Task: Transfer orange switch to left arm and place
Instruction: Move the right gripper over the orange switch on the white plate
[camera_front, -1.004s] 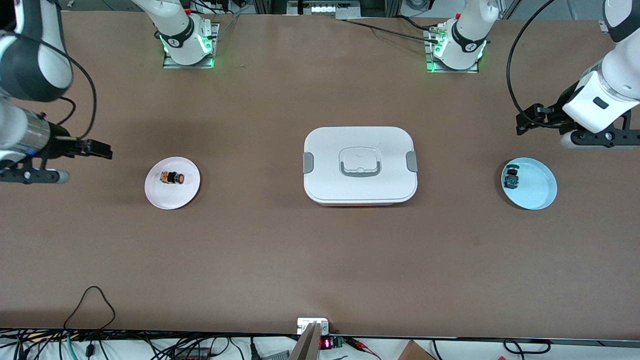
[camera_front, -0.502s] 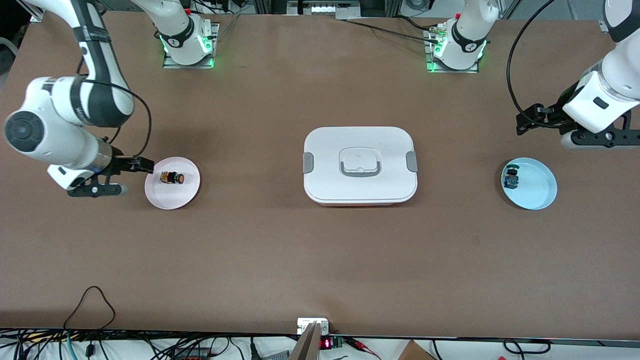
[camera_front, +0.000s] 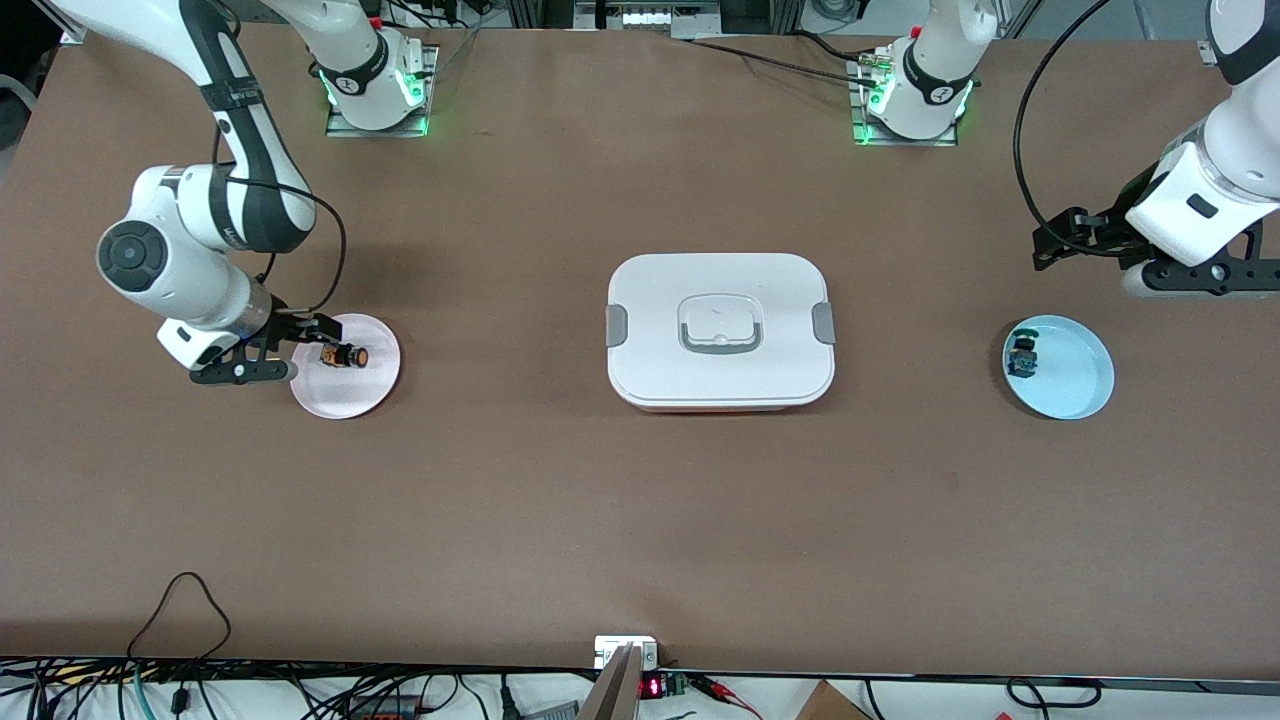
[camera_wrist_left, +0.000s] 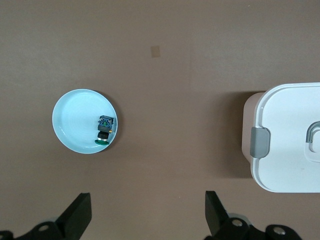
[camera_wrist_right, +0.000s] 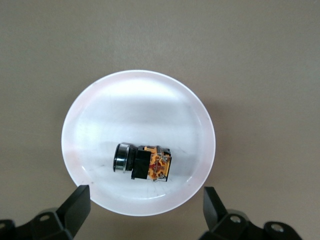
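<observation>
While lying on its side on the pale pink round plate (camera_front: 345, 390) near the right arm's table end, the orange switch (camera_front: 345, 355) shows black barrel, orange cap. Right gripper (camera_front: 296, 348) hovers wide at the plate's edge. Left gripper (camera_front: 1100, 262), wide, waits above bare brown table (camera_front: 640, 520). White lidded box (camera_front: 720, 330) sits mid-table.

Nothing here can truly be read — a small display (camera_front: 651, 687) at the table's near edge glows with red digits, but they are too tiny to make out — no labels elsewhere.
</observation>
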